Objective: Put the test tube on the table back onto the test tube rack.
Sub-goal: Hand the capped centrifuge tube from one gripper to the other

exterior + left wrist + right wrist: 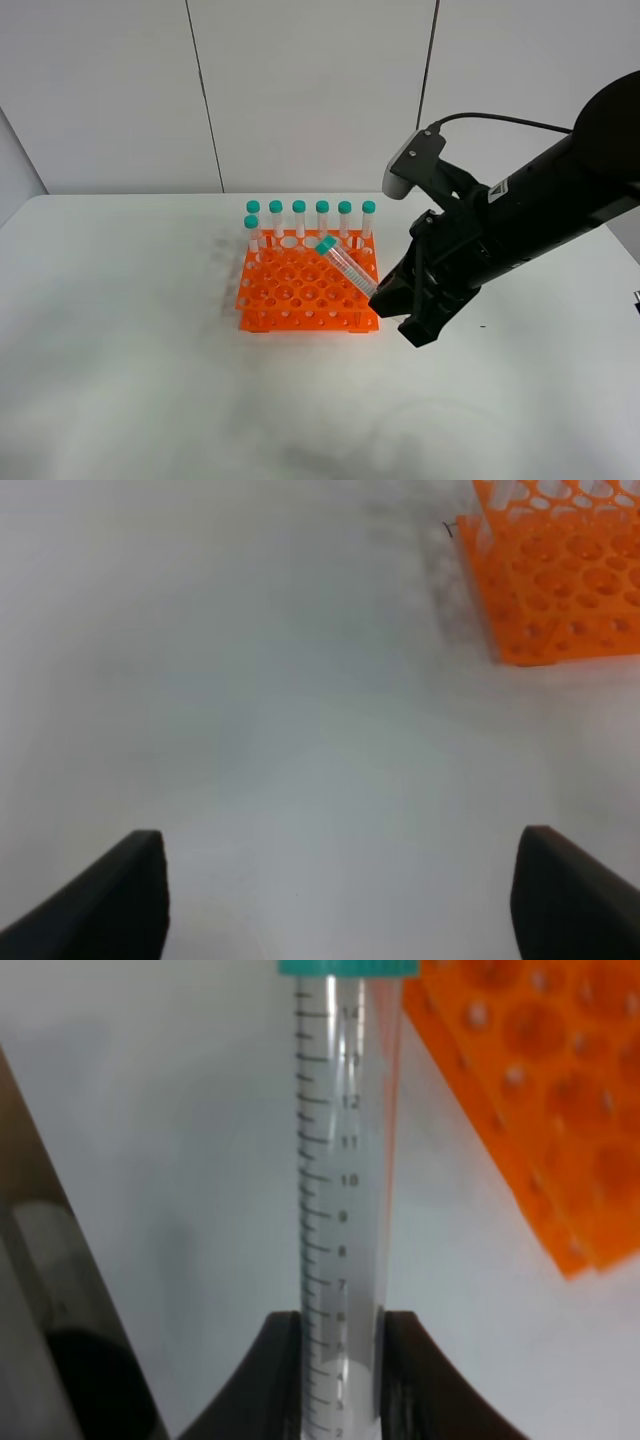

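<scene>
Test tube (348, 267) first: it is off the table (120, 400) and in the air, so I judge the pick-up done and the placing not yet begun.

Working across from my left, the left gripper (340, 832) hangs over bare tabletop with its fingers wide apart and nothing between them; the high camera does not show it at all. Its wrist view catches a corner of the test tube rack (560, 590) off to one side, well clear of it.

In the high view the orange rack (300, 320) sits mid-table, with seven other capped tubes (299, 215) standing upright along its back edge and most holes free.

Over the rack's right side the test tube lies tilted, its green cap up toward the back row and its lower end running down into the right gripper (385, 298). The right wrist view shows the fingers clamped on the tube (340, 1210) low on its graduated part; the tip is hidden from me.

What remains, as I read it: bring the tube upright, line the tip up with a free hole, lower it in, and let go.
</scene>
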